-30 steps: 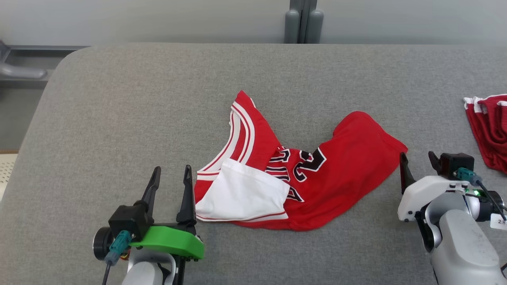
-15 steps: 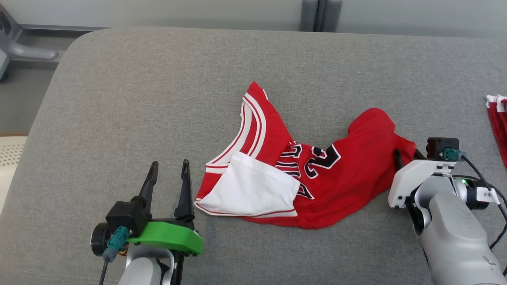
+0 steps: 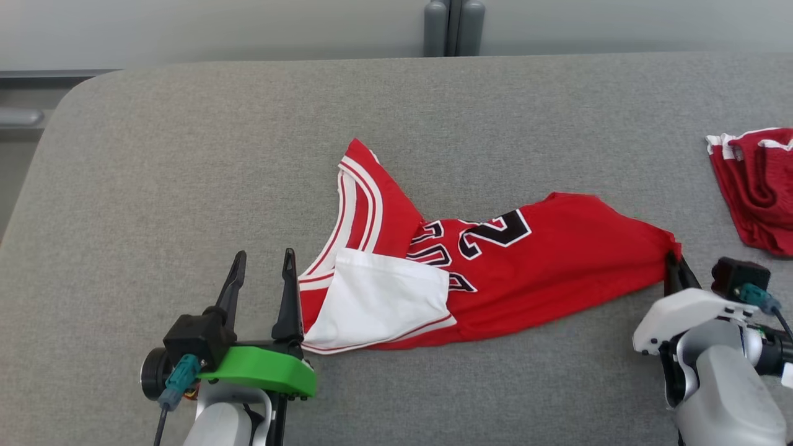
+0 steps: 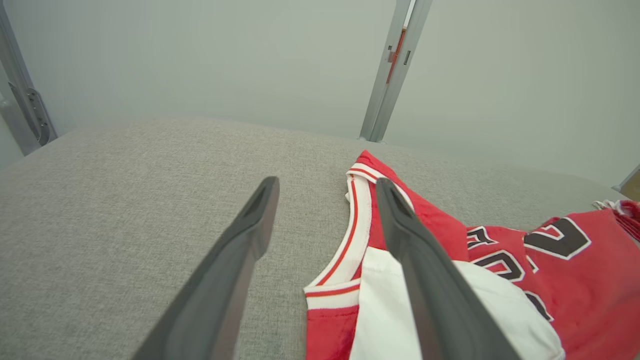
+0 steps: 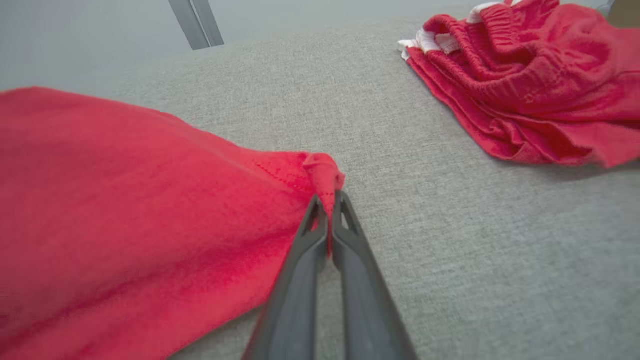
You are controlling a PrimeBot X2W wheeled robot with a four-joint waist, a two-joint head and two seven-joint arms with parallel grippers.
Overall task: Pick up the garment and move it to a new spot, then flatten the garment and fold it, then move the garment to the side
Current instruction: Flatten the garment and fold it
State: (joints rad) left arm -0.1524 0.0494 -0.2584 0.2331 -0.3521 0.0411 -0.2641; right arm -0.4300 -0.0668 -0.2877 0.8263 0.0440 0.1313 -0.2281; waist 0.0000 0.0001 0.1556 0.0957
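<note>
Two garments are lying on one grey padded table point(image 3: 186, 155): one red jersey point(image 3: 545, 260) and one bunched red piece with white trim point(image 3: 756, 186). The jersey is showing one white panel point(image 3: 378, 300). Its black numerals are partly folding under, so their count isn't readable. Two grippers are showing, one left gripper point(image 3: 264, 255) and one right gripper point(image 5: 327, 205), each carrying two dark fingers point(image 4: 240, 260), making four in all. One green mount point(image 3: 266, 375) is sitting on the left wrist. Two grey upright posts are standing behind the table.
</note>
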